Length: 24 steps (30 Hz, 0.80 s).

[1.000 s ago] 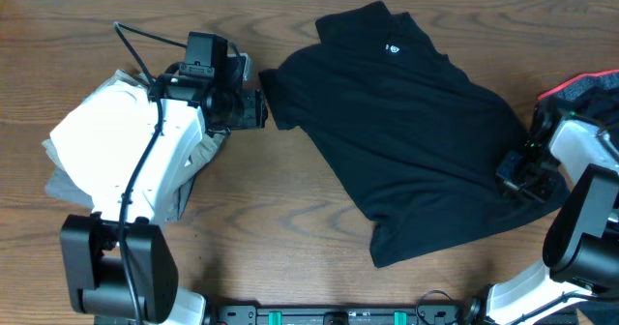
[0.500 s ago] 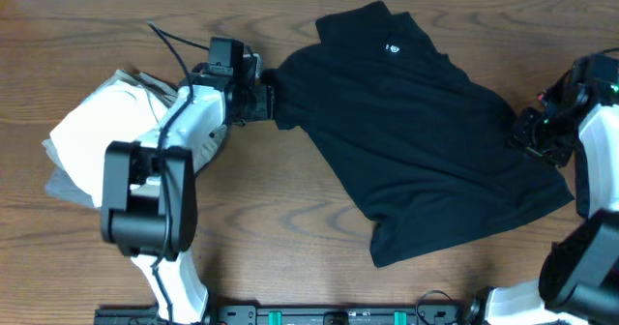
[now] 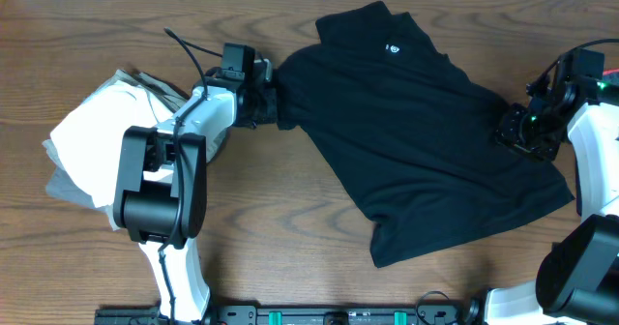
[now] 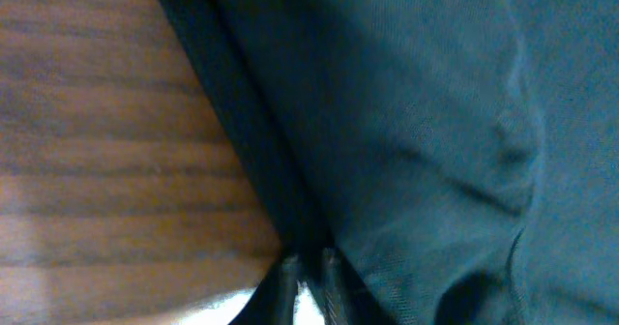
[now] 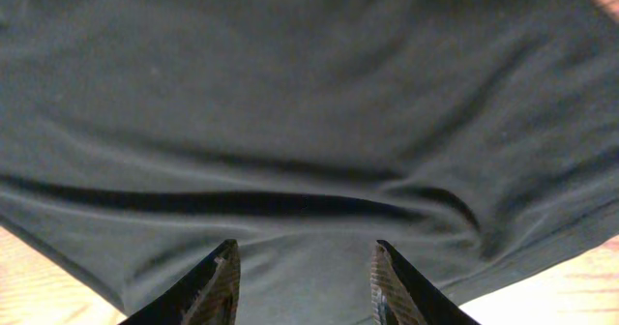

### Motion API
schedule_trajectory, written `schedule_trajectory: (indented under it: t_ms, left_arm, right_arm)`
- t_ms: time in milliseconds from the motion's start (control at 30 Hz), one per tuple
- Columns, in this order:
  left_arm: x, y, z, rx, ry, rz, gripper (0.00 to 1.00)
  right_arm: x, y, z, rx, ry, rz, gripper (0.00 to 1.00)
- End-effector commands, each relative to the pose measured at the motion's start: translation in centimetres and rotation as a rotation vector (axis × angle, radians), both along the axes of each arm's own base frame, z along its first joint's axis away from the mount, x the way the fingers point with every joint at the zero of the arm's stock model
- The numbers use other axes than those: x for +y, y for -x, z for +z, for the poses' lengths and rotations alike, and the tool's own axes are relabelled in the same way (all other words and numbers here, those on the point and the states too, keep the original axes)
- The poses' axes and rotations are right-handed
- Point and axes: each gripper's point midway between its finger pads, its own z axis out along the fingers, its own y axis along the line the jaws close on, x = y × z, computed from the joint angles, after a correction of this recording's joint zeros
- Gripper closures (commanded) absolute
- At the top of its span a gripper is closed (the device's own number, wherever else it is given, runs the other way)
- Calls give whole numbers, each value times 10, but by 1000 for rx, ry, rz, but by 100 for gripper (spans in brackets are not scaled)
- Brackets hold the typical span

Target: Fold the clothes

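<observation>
A brown wooden counter (image 3: 290, 219) is carrying one black shirt (image 3: 416, 122) and one white-grey pile (image 3: 87, 141). The left claw (image 4: 308, 269) is pinching the shirt's edge; the right claw (image 5: 303, 255) is hanging apart.

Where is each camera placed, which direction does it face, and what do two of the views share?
Overhead: fixed above, facing straight down on the table, black T-shirt and folded white pile; left arm and right arm show.
Left wrist: on the left arm, facing past the left jaws, shut on the T-shirt's edge beside bare wood.
Right wrist: on the right arm, facing past the right jaws, open over the T-shirt.
Shared: all three see the T-shirt, the wrist views from opposite sides.
</observation>
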Motion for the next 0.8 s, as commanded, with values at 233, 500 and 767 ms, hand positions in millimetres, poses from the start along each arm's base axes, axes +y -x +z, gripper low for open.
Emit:
schedule_trajectory:
  t_ms: [233,500,767]
  left_arm:
    - [52,63,-25,295,-239,184,94]
    - [37,51,8,217,-125,157,85]
    - [-3,25,3,115,-25,109,35]
  right_arm:
    - [23,-5,5,-12,-2,79,58]
    - [36,-6,-7,-15,6,123,54]
    - [39,1,-21,5,-4,114,50]
